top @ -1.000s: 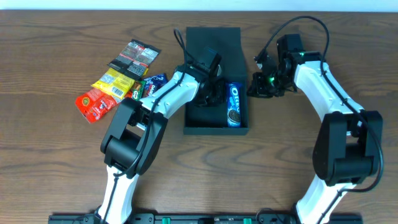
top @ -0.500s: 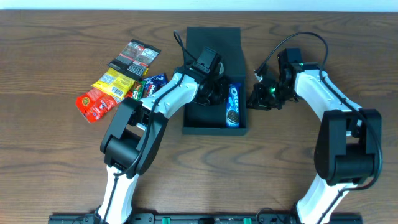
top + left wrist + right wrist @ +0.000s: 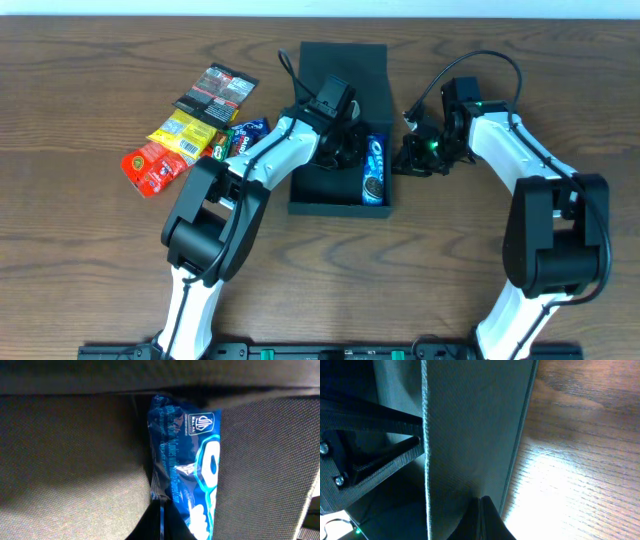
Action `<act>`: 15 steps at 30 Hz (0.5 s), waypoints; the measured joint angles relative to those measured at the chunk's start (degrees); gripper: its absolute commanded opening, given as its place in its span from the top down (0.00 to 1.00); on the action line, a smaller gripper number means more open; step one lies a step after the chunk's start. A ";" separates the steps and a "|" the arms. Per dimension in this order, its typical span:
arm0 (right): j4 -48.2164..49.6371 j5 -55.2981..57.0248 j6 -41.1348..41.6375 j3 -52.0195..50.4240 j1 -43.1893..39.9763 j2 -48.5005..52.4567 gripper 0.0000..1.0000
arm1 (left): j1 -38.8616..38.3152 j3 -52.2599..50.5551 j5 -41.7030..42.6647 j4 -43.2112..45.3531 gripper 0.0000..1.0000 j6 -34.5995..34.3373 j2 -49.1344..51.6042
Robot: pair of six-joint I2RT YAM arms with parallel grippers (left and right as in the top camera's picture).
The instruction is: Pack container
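Note:
The container (image 3: 335, 208), a dark shallow box with its flap lid (image 3: 343, 62) lying open behind it, sits mid-table. A blue Oreo packet (image 3: 374, 170) lies along its right inner wall. My left gripper (image 3: 350, 150) is inside the box, shut, and in the left wrist view its tips (image 3: 161, 510) rest against the left edge of the Oreo packet (image 3: 192, 460) on the container floor (image 3: 70, 460). My right gripper (image 3: 402, 160) is shut and empty, its tips (image 3: 481, 502) pressed against the outer right container wall (image 3: 470, 430).
Several loose snack packets lie left of the box: a black one (image 3: 215, 88), a yellow one (image 3: 185, 132), a red one (image 3: 150, 165) and a small blue-green one (image 3: 240, 135). Bare wooden table (image 3: 580, 460) lies right of the box.
My right gripper has moved left against the box wall, and the box has slid slightly left. The left gripper stays inside the box beside the Oreo packet.

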 measured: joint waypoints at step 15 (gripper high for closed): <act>-0.11 -1.09 -1.18 0.13 -1.31 0.02 0.99 | 3.98 0.02 1.16 -0.04 0.94 0.76 -0.90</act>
